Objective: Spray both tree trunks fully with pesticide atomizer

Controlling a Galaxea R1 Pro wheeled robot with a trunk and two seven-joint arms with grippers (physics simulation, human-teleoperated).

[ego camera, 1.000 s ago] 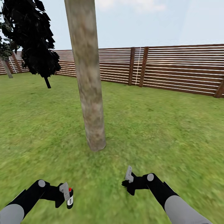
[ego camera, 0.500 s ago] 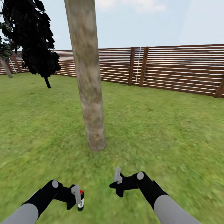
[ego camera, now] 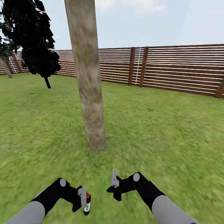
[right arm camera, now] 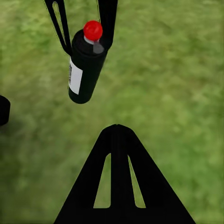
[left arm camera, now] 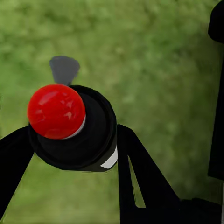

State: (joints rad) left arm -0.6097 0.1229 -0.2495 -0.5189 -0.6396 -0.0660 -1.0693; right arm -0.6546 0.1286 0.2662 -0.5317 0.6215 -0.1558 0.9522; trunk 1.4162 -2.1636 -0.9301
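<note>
Both arms have swung inward since a second ago: the left gripper (ego camera: 84,199) has carried the pesticide atomizer (ego camera: 87,203) from the far left toward the middle, and the right gripper (ego camera: 114,180) has drifted left and a little lower to meet it. The camera itself has not shifted; the trunk and fence sit just where they were.

Far left, beyond the lawn, stands a narrow black-leaved tree (ego camera: 32,37), with part of another pale trunk just visible at the picture's edge behind it. Next comes the left arm, reaching in from the lower corner. Its fingers are closed around the neck of the atomizer, which hangs upright above the grass (ego camera: 174,130), red top up and white label facing outward. From the left wrist camera the red cap (left arm camera: 56,111) sits between the two dark fingers (left arm camera: 140,177), pressed against the bottle's shoulder on either side.

Straight ahead of the grippers rises the tree trunk (ego camera: 88,81), thick, mottled grey-beige, bare, its base planted in the grass well beyond the bottle. No white specks show on it.

Right of the bottle and close to it is the right gripper, holding nothing; its fingers look drawn together, seen as a single dark wedge (right arm camera: 119,182) from the right wrist camera, which looks toward the atomizer (right arm camera: 84,65) in the other gripper. Behind everything runs the reddish slatted fence (ego camera: 174,68) under a pale sky.
</note>
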